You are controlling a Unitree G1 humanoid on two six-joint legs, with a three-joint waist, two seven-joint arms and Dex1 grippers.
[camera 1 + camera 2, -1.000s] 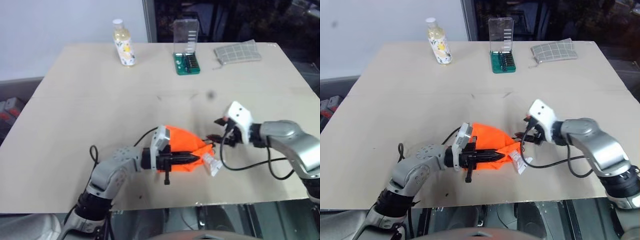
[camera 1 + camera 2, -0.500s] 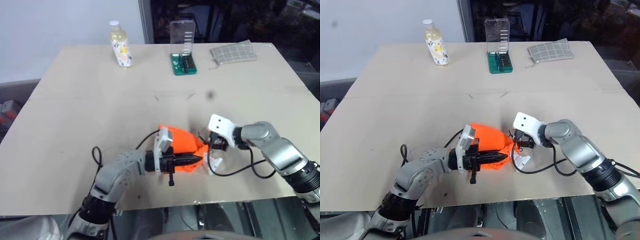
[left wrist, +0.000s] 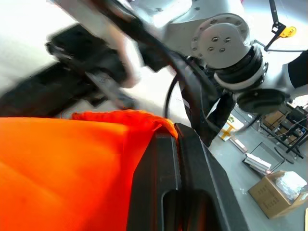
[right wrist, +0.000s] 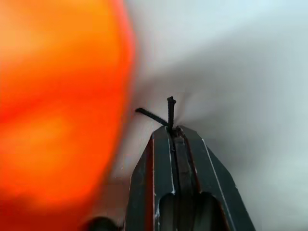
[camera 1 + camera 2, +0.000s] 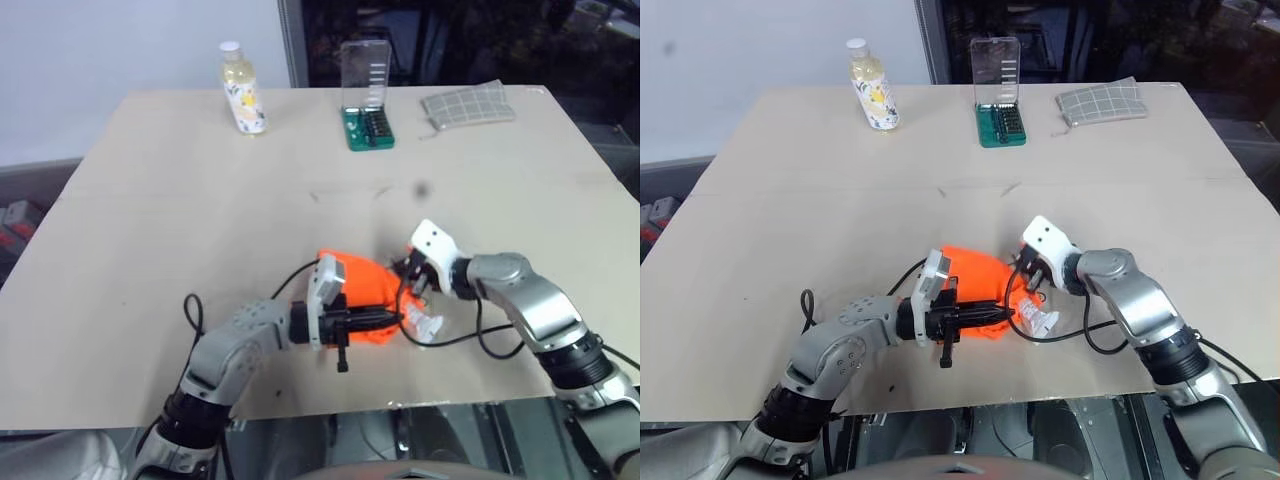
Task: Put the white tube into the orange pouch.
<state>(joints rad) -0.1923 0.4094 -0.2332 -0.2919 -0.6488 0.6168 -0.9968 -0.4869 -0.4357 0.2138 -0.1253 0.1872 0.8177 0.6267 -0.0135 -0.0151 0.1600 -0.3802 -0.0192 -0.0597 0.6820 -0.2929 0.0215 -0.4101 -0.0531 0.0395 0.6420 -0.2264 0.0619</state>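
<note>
A beige table (image 5: pixel 200 200) was seen from above, with two robot arms reaching in over its near edge. Near the front middle of the table lay the orange pouch (image 5: pixel 365 285), a soft, bright orange fabric bag. The left gripper (image 5: pixel 385 318) was held level across the pouch's near edge, and its black fingers were pressed together on the orange fabric, as was confirmed in the left wrist view, where the cloth (image 3: pixel 72 159) was pinched at the fingertips. The right gripper (image 5: pixel 413 280) was placed at the pouch's right side, angled down toward the left; its fingers (image 4: pixel 166 159) were closed together on a thin black cord (image 4: pixel 163 113), whose short ends stuck out past the tips. The white tube (image 5: pixel 422 325) was lying flat on the table just beside the pouch's right near corner, below the right gripper and outside the pouch. Along the far side of the table, well apart from the pouch, were set a yellowish bottle (image 5: pixel 243 90) with a white cap, a green case (image 5: pixel 370 120) with a clear raised lid, and a grey checked cloth pouch (image 5: pixel 470 104).
</note>
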